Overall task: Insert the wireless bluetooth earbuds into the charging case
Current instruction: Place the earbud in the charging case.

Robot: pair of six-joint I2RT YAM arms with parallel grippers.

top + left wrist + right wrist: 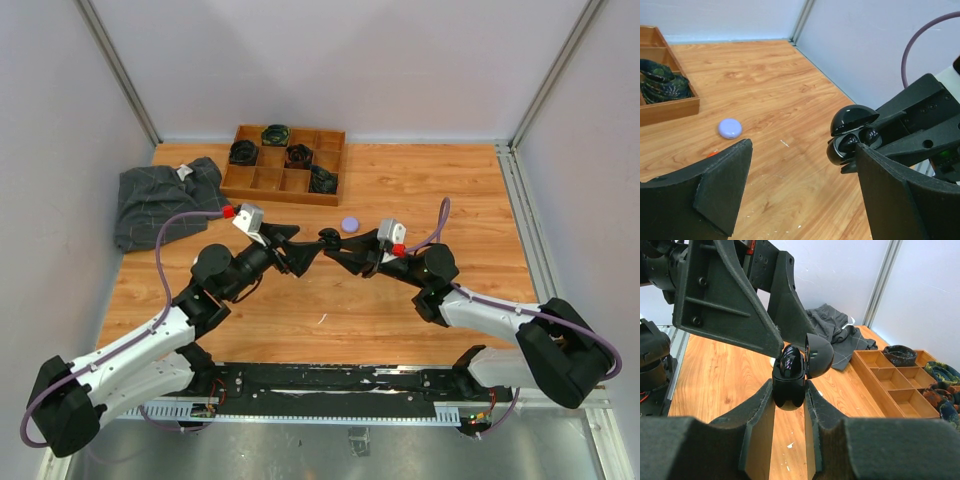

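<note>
My right gripper (789, 391) is shut on a glossy black charging case (788, 387) and holds it above the table with its lid (818, 356) open. A black earbud (790, 362) sits in the case. The left wrist view shows the case (839, 150) with two black earbuds (848, 144) seated in it. My left gripper (802, 150) is open, its fingers (722, 182) wide apart, right beside the case and empty. In the top view both grippers (312, 250) meet at the case (328, 238) at mid table. A tiny orange-red bit (713, 154) lies on the table.
A lilac round case (349, 224) lies closed just behind the grippers; it also shows in the left wrist view (730, 128). A wooden compartment tray (262, 181) with dark coiled items stands at the back. A grey cloth (160, 200) lies at the back left.
</note>
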